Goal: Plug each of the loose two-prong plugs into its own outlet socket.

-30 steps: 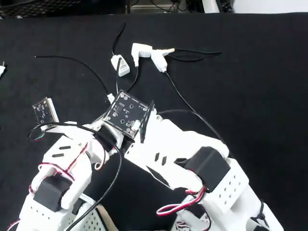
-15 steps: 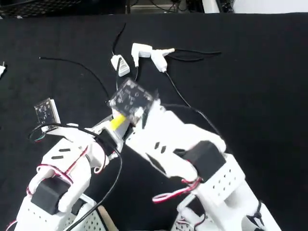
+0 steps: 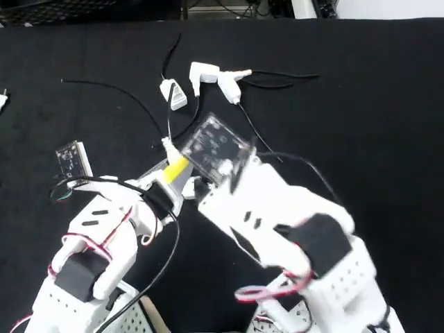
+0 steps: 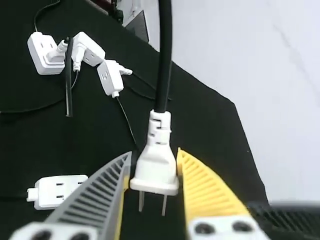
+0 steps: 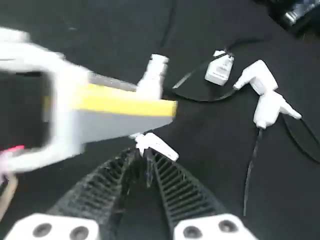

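My left gripper [image 4: 152, 167] is shut on a white two-prong plug [image 4: 155, 170] with a black cord, prongs pointing back toward the camera, held above the black table. In the high view its yellow finger [image 3: 173, 170] sits at the table's middle. A white outlet socket [image 4: 57, 190] lies flat beside it on the cloth. In the right wrist view that socket [image 5: 156, 145] sits at the tips of my right gripper [image 5: 144, 157], whose black fingers are closed well above it. The left gripper's yellow finger [image 5: 125, 106] and the held plug [image 5: 155, 75] hang just beyond.
Three white plugs and adapters with thin black cords lie grouped at the far middle of the table [image 3: 173, 94], [image 3: 203, 71], [image 3: 231, 84]. Loose cords trail from them toward the arms. The right arm's camera board [image 3: 216, 147] overhangs the work spot.
The right arm has swung to the right and slightly away, uncovering the left gripper's yellow finger. The left arm has shifted a little to the right.
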`<action>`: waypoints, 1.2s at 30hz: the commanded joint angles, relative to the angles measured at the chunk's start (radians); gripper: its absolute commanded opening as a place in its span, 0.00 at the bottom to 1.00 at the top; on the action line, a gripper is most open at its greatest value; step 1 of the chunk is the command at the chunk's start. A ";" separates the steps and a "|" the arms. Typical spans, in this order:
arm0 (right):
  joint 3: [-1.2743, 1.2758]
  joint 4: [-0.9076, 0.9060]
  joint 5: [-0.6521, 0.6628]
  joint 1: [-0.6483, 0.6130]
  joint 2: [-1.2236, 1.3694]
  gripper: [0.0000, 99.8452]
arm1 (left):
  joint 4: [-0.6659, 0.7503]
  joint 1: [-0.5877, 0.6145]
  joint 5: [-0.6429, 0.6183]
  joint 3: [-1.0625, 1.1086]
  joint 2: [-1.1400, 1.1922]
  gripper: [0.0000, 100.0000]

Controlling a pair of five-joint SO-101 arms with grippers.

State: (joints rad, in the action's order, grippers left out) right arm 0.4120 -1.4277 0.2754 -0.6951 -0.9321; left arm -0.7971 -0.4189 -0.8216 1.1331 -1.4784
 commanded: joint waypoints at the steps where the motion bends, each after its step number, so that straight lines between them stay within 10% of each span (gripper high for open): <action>1: -0.044 -0.025 -0.003 -0.121 -0.030 0.01 | 0.092 -0.002 0.011 0.041 -0.006 0.03; 15: 0.047 0.101 -0.043 0.020 0.157 0.01 | -0.063 -0.035 0.051 -0.065 -0.008 0.03; 36: 0.076 0.072 -0.002 -0.014 0.033 0.01 | 0.069 -0.044 0.048 -0.033 -0.008 0.03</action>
State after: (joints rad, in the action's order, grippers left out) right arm 0.4902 -1.3617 0.2677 -0.7058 -0.8892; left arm -0.6897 -0.4511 -0.7772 1.1607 -1.4784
